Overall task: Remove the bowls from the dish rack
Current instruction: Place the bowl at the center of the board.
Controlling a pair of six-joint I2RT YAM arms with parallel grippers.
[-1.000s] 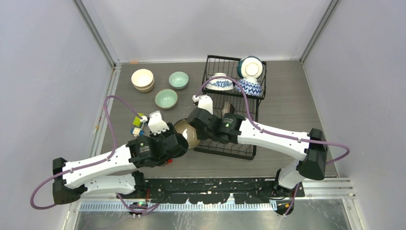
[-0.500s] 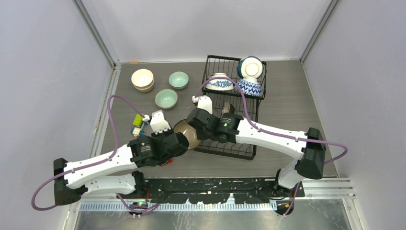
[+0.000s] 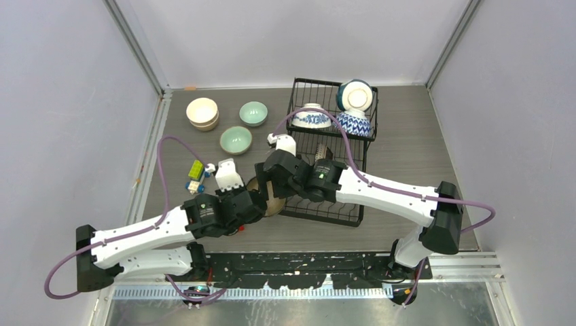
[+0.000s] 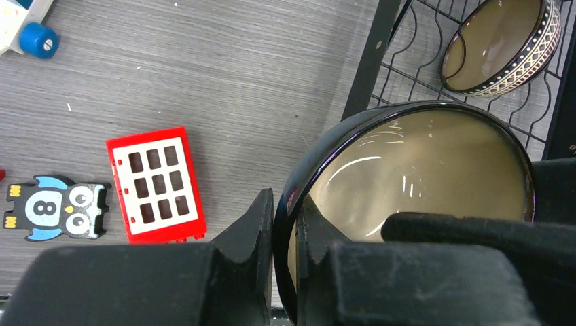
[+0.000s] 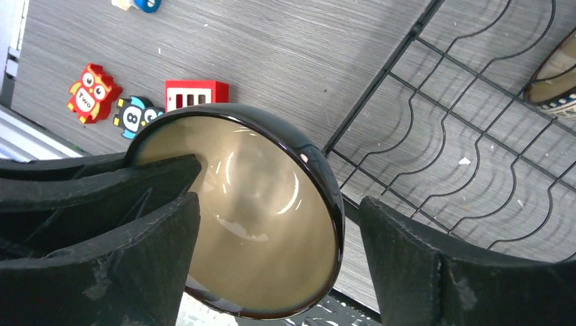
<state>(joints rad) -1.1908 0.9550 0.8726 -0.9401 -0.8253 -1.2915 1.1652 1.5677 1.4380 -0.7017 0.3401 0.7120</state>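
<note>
**Handover at the rack's corner**

The dark-glazed bowl (image 4: 421, 170), tan inside, hangs tipped on edge just beside the dish rack (image 4: 372, 61), over the table. The left gripper (image 4: 289, 210) is clenched on its rim, one finger outside and one inside. The right gripper (image 5: 275, 210) stands released, with its jaws wide on either side of the bowl.

This looks like a pass to the left arm. Next, the right arm should back off clear of the rim. The left can then carry the bowl to the cream bowls (image 3: 202, 112) and the pale green bowls (image 3: 253, 112).

The left wrist view shows the rim pinch and a patterned brown bowl (image 4: 496, 44) in the lower slots. The top view hides the grip under the wrists but shows the blue-and-white bowls (image 3: 312, 117) in the upper basket.
</note>
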